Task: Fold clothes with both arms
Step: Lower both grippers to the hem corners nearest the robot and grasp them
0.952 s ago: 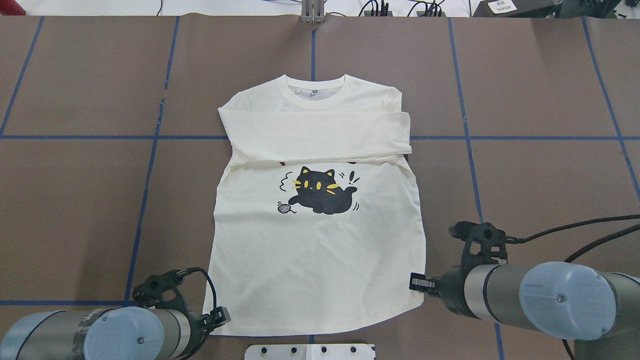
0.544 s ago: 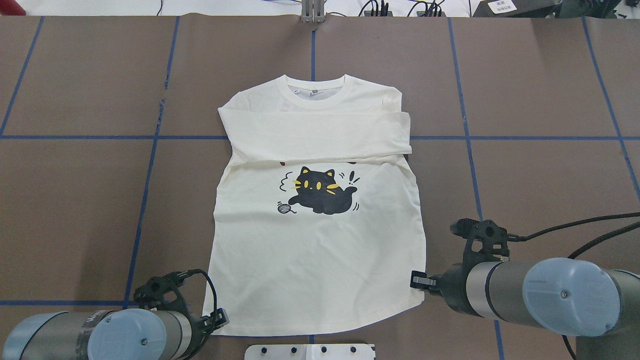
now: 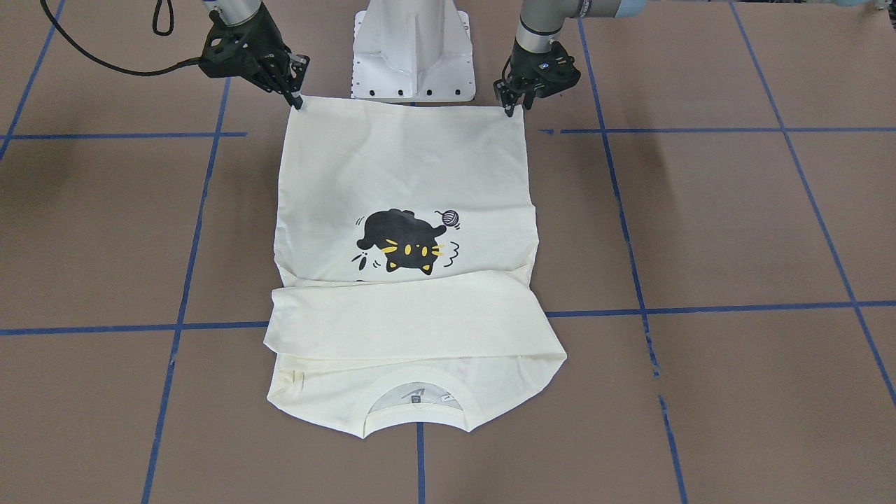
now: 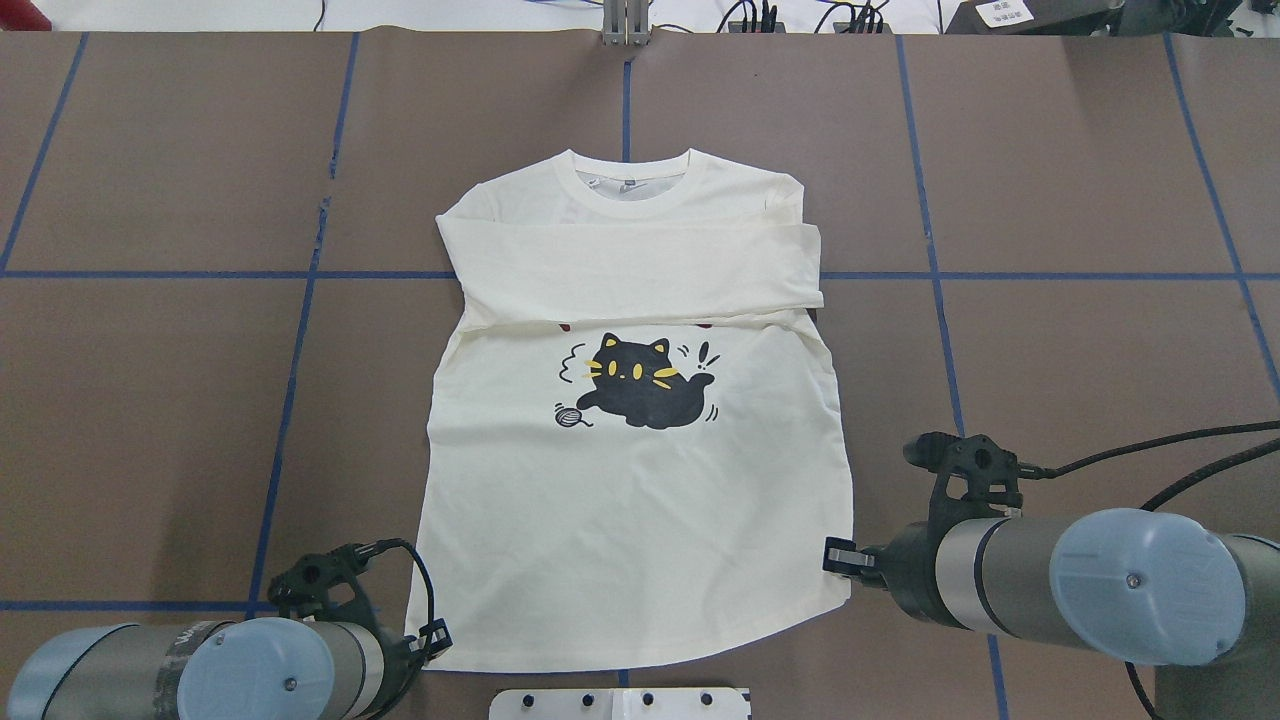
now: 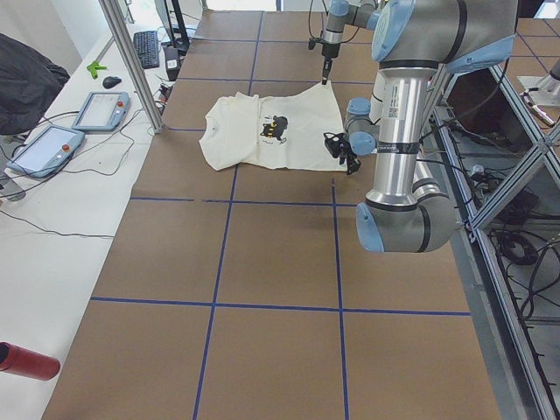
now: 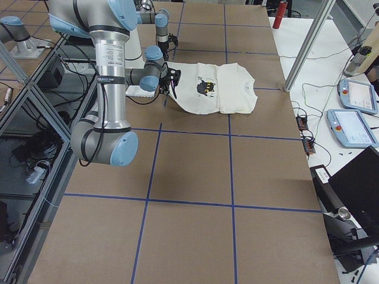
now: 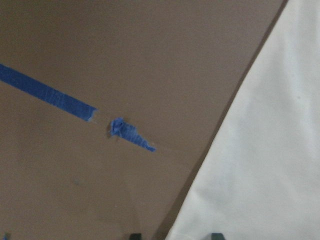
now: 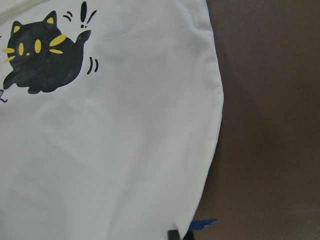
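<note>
Right arm (image 4: 1050, 590) and left arm (image 4: 200, 670) have crept slightly back over the brown table (image 4: 150, 400), where the cream T-shirt (image 4: 630, 520) lies flat, cat print up, left gripper (image 3: 514, 108) parted astride one hem corner, right gripper (image 3: 299, 103) at the other, closed on the cloth.

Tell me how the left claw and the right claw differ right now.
In the front-facing view the left claw points almost straight down at its hem corner of the T-shirt, while the right claw slants in toward the opposite corner. A long black cable trails from the right claw across the table; the left claw shows only a short loop. Both are black, two-fingered and at the hem, the left low, the right higher.
</note>
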You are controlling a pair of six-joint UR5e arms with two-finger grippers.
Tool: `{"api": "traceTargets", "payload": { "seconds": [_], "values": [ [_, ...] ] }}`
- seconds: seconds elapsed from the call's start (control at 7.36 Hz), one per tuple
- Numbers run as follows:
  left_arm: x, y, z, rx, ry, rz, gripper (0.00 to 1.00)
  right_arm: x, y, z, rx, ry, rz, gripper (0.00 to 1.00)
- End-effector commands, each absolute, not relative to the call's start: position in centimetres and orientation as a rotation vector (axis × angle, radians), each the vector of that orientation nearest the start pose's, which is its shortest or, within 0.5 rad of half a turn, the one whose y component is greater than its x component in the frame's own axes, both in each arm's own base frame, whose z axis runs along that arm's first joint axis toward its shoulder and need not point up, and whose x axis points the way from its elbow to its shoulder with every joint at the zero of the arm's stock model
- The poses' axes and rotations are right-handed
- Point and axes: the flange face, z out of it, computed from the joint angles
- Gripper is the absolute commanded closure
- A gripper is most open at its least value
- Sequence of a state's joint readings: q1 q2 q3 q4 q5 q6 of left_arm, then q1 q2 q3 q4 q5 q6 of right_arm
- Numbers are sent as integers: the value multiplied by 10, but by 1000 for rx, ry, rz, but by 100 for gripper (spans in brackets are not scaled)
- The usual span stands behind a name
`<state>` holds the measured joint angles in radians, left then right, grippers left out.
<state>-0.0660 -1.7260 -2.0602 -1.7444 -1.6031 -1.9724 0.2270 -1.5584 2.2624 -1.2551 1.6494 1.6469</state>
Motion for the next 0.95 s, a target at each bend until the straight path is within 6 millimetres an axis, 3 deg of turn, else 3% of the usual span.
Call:
{"api": "traceTargets", "payload": {
  "seconds": [0.0, 0.27, 0.54, 0.82],
  "values": [
    [510, -165, 342, -166, 805, -427, 100, -400, -223, 301, 2, -1022, 235, 100],
    [500, -168, 330, -165, 832, -428, 100, -398, -225, 301, -8, -1024, 233, 100],
    [467, -167, 295, -170, 895, -416, 100, -379, -232, 291, -66, -1052, 224, 100],
    [424, -159, 250, -175, 928, -382, 100, -369, -223, 281, -129, -1074, 184, 100]
  ]
}}
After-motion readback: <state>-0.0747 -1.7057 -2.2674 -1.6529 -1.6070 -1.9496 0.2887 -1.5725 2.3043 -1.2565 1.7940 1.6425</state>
